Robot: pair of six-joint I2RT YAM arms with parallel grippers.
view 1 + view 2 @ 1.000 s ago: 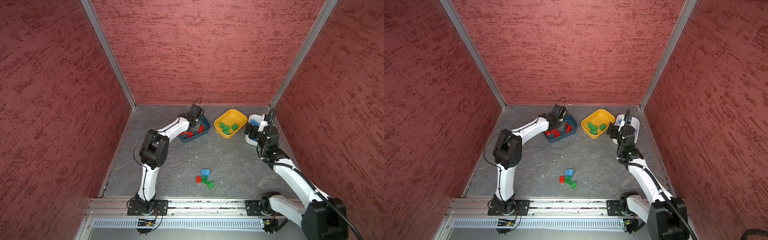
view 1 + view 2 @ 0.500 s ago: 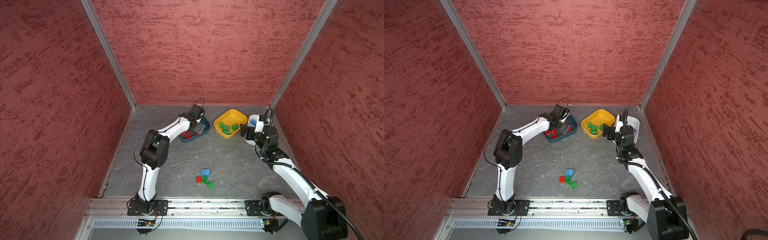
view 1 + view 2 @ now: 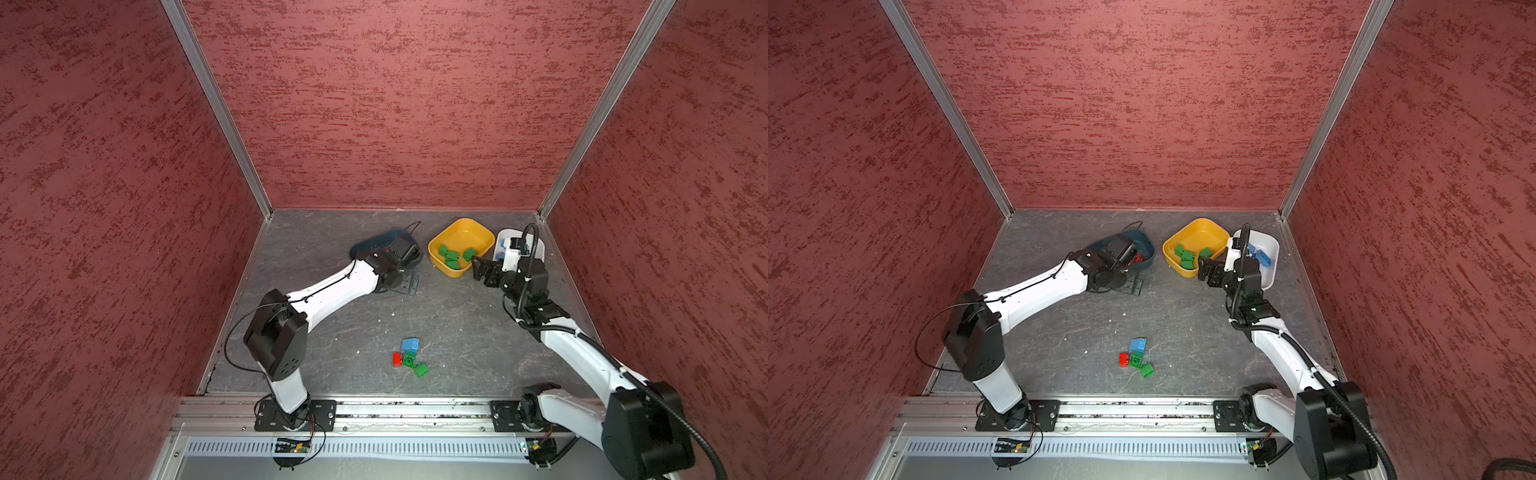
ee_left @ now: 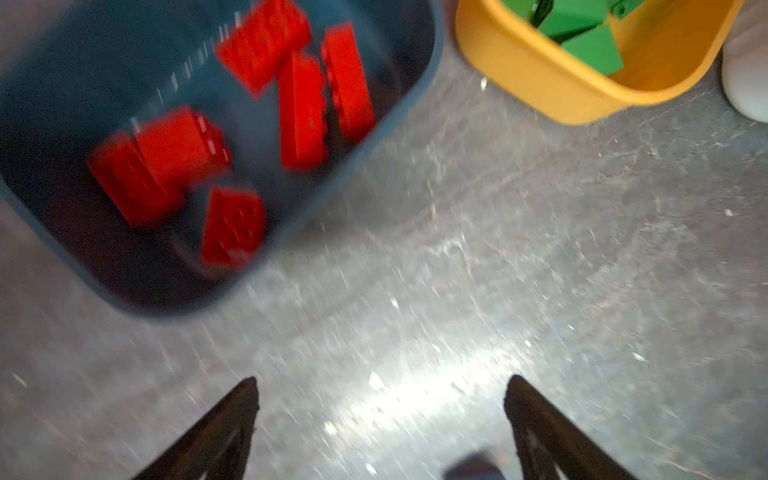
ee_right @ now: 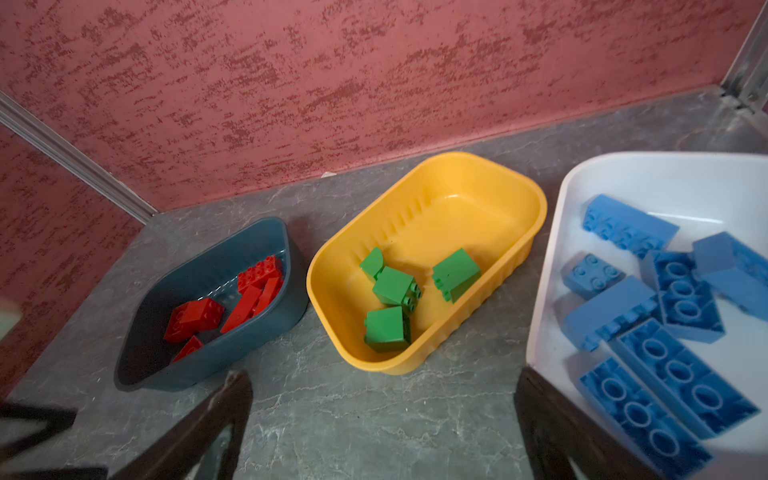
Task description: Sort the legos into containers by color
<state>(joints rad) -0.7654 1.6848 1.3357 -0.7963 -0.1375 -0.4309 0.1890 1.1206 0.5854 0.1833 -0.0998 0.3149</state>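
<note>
Left end effector [image 4: 382, 380] hovers spread over floor [image 4: 457, 270] beside teal tub [image 4: 428, 54].

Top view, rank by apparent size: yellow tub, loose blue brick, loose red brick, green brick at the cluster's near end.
1. yellow tub, by far.
2. loose blue brick.
3. end green brick and loose red brick: too small and alike to rank.

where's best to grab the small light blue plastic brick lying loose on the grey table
Pinch the light blue plastic brick across its left and right faces, coming straight down. Those sides look free in both top views; the green studded plastic brick crowds its near edge, leaving no finger room.
</note>
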